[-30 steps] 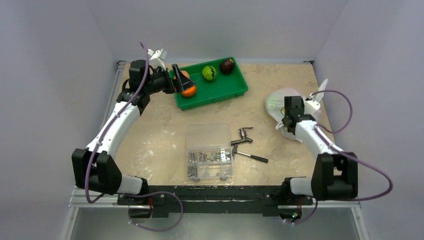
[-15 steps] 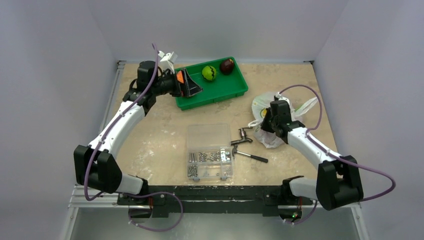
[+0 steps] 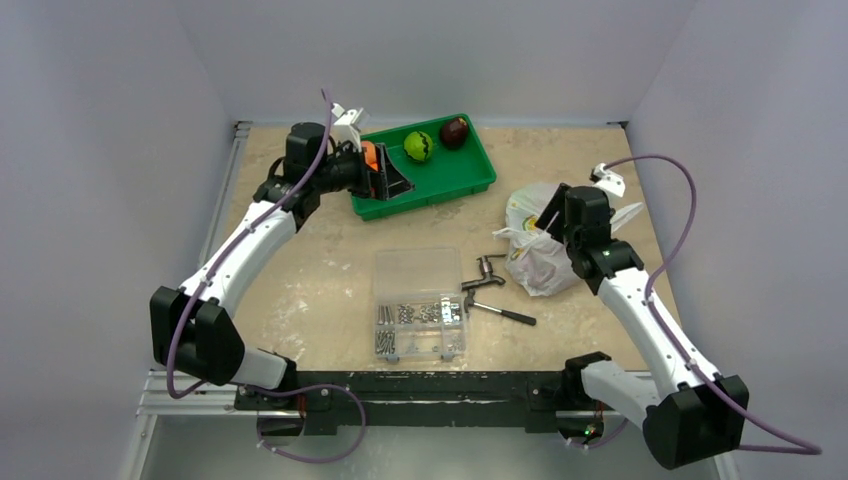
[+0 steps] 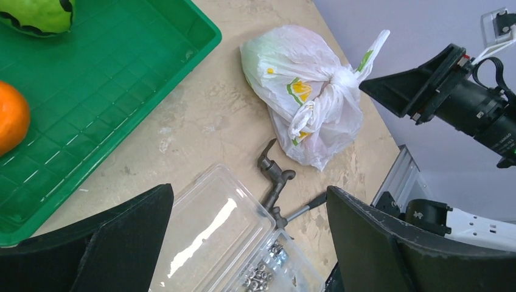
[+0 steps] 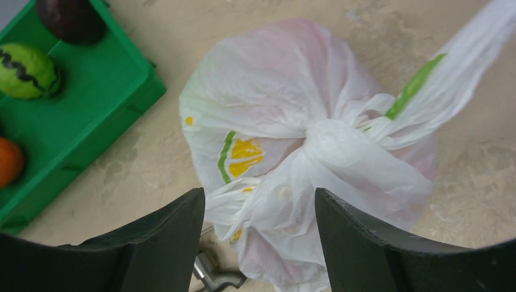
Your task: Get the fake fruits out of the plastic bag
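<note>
The plastic bag point(image 3: 540, 255) lies knotted shut on the table at the right, white with a yellow and green print point(image 5: 286, 121) point(image 4: 304, 97). The fake fruits are hidden inside it; only a faint pink tint shows through the plastic. My right gripper point(image 3: 548, 222) point(image 5: 260, 237) hovers just over the bag's knot, open. Loose folds of plastic lie below the gap and neither finger pinches them. My left gripper point(image 3: 392, 180) point(image 4: 249, 237) stands wide open and empty over the left end of the green tray, far from the bag.
The green tray point(image 3: 470, 182) at the back holds an orange fruit point(image 4: 9, 125), a green fruit with black markings point(image 3: 418, 146) and a dark maroon fruit point(image 3: 455, 131). A clear screw box point(image 3: 420, 300) sits centre front. A metal pipe fitting point(image 3: 487, 272) and a small tool point(image 3: 505, 314) lie left of the bag.
My right gripper dragged the bag left toward the middle of the table, then opened and let it go. My left gripper swung a little rightward over the tray, still open.
</note>
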Action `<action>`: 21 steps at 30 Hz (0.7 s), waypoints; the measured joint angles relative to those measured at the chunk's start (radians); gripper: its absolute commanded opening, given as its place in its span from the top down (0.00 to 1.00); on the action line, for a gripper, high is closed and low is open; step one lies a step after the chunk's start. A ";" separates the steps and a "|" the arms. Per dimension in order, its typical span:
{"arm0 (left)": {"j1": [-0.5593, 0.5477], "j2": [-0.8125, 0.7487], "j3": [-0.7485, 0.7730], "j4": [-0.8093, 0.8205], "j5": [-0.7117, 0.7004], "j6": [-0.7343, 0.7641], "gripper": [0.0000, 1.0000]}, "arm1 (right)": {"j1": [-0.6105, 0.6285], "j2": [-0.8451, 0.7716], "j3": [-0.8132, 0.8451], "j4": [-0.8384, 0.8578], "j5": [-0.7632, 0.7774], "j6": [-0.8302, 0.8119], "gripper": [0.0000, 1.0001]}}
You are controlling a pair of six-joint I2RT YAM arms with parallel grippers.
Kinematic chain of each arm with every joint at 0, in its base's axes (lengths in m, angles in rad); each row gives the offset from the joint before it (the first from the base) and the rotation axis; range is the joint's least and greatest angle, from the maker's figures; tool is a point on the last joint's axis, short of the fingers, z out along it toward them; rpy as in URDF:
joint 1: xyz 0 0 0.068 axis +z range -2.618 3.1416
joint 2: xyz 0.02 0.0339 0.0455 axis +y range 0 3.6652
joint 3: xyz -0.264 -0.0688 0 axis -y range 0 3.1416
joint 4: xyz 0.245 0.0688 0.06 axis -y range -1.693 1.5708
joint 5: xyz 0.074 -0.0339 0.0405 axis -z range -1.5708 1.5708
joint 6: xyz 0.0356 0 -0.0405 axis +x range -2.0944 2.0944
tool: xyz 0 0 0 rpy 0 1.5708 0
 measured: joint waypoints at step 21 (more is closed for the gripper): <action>-0.052 0.000 0.003 -0.024 -0.005 0.046 0.05 | -0.104 0.203 -0.013 -0.012 0.216 0.146 0.69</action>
